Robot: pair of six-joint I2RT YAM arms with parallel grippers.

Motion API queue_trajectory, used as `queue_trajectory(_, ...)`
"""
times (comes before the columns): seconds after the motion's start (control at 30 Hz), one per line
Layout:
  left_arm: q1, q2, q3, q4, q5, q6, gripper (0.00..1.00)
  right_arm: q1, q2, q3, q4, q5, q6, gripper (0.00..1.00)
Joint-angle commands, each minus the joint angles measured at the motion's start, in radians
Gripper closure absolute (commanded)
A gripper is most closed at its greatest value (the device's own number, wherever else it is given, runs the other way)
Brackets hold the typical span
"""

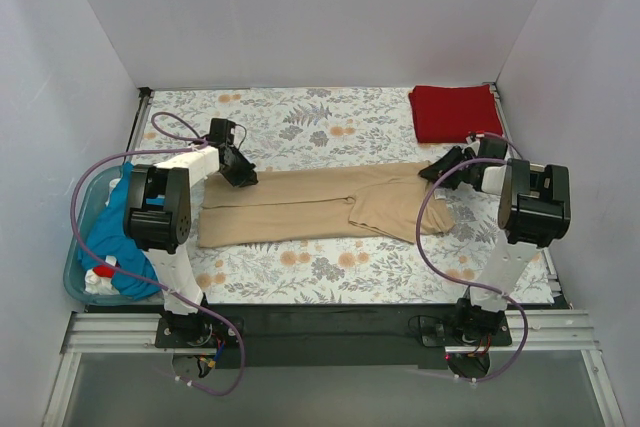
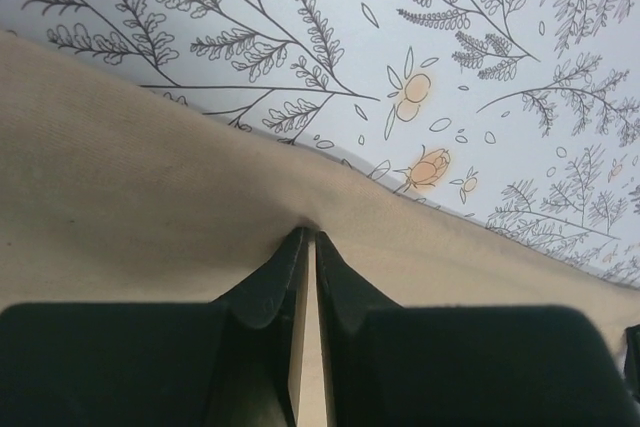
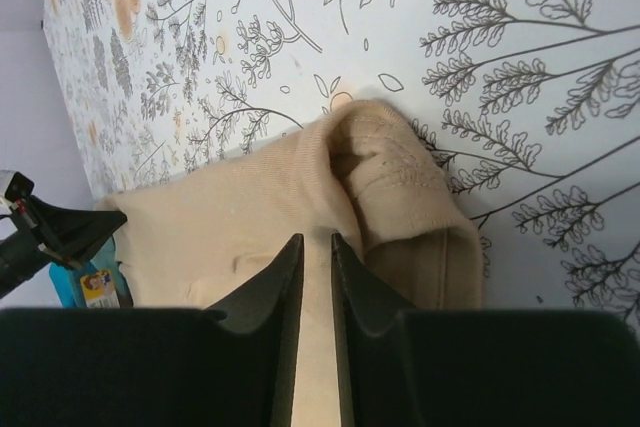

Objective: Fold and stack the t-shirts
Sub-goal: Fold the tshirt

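Left gripper (image 2: 308, 239) and right gripper (image 3: 317, 244) each pinch the tan t-shirt (image 1: 300, 209) in narrow jaws; if I pull unevenly, cloth may slip.

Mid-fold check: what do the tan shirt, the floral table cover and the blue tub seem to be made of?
Tan shirt: soft matte knit, likely cotton, going by the fine weave, stitched hem and limp folds. Table cover: smooth printed sheet that lies flat and unwrinkled; cloth or vinyl, I can't tell. Tub: rigid light-blue plastic, judging by its smooth moulded rim.
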Motion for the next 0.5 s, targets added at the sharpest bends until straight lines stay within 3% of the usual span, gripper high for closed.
queue_trajectory(0.0, 0.018, -0.024, 0.008, -0.045, 0.037, 0.081, 0.89, 0.01, -0.098, -0.009, -0.008, 0.042, -0.028, 0.76)
queue_trajectory(0.2, -0.023, -0.127, 0.063, -0.045, 0.08, 0.251, 0.67, 0.146, -0.356, -0.064, -0.181, 0.279, -0.121, 0.58)
queue_trajectory(0.33, -0.125, -0.171, 0.042, -0.106, -0.065, 0.272, 0.69, 0.319, -0.499, -0.108, -0.308, 0.505, -0.148, 0.43)
queue_trajectory(0.47, -0.245, -0.197, -0.006, -0.183, -0.26, 0.21, 0.78, 0.399, -0.511, -0.115, -0.377, 0.568, -0.158, 0.39)
